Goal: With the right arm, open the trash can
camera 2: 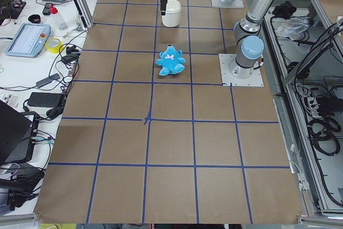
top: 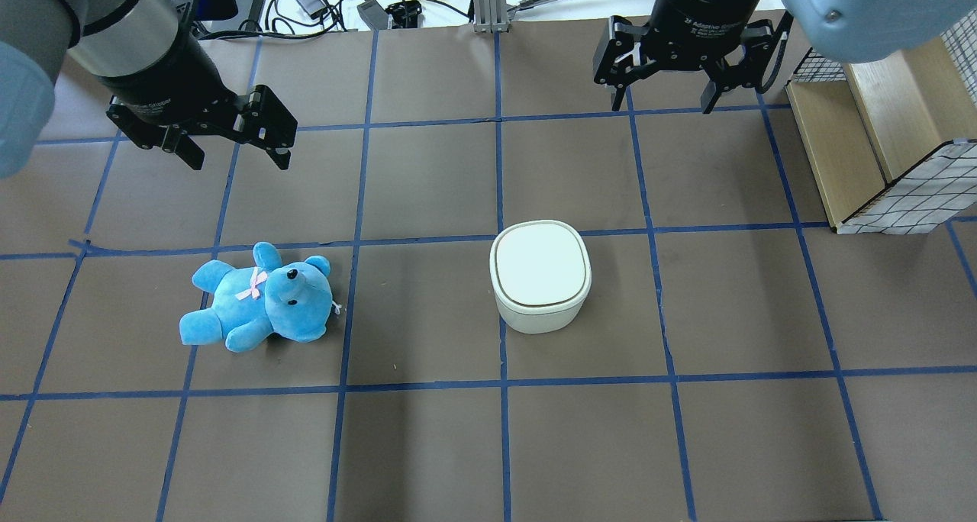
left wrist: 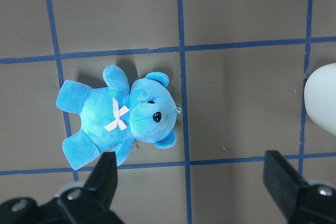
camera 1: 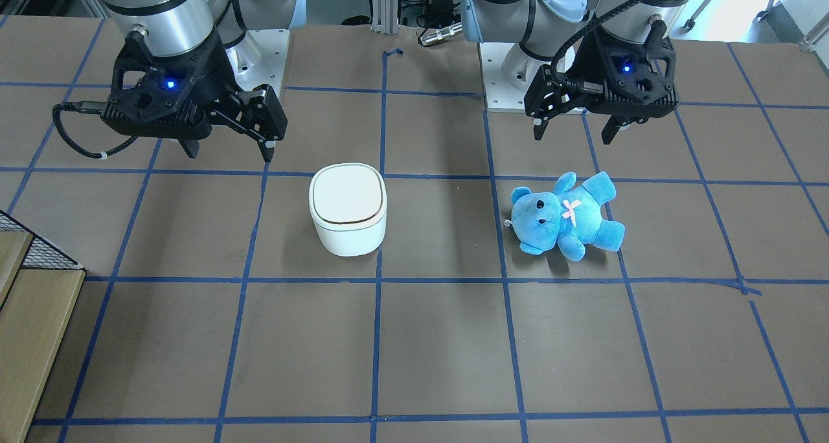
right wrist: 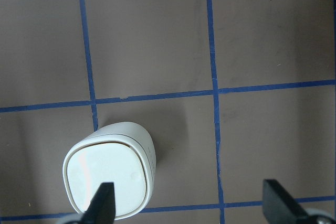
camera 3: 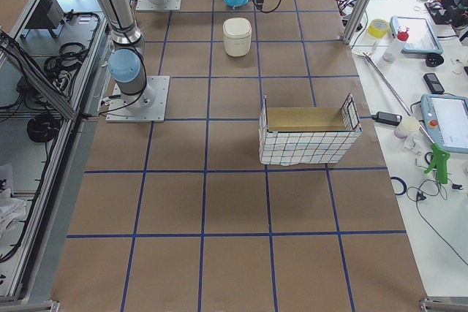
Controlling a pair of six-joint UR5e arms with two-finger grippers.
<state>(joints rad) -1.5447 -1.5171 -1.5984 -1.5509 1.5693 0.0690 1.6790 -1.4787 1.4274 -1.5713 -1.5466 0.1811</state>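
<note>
White trash can: standing upright about midway between the robot-side edge and the operators' edge of the tabletop, far from every corner. Its flat lid is lying closed, with the thin dark seam running all round, and nothing is touching it.
Right arm: reaching out over the tabletop with its wrist pointing straight down.
Right tool: hanging high in the air with its fingers spread wide, gripping nothing. It is clear of the trash can, which is showing low in the right wrist view, beside one fingertip.
Left tool: also hanging high, its fingers spread wide and holding nothing.
Teddy bear: blue with a pink bow, lying on its back on the tabletop. It is on the trash can's left-edge side and well apart from it, showing between the left tool's fingers in the left wrist view.
Basket: a wire-mesh box with wooden lining, sitting toward the tabletop's right edge, well apart from the trash can.
</note>
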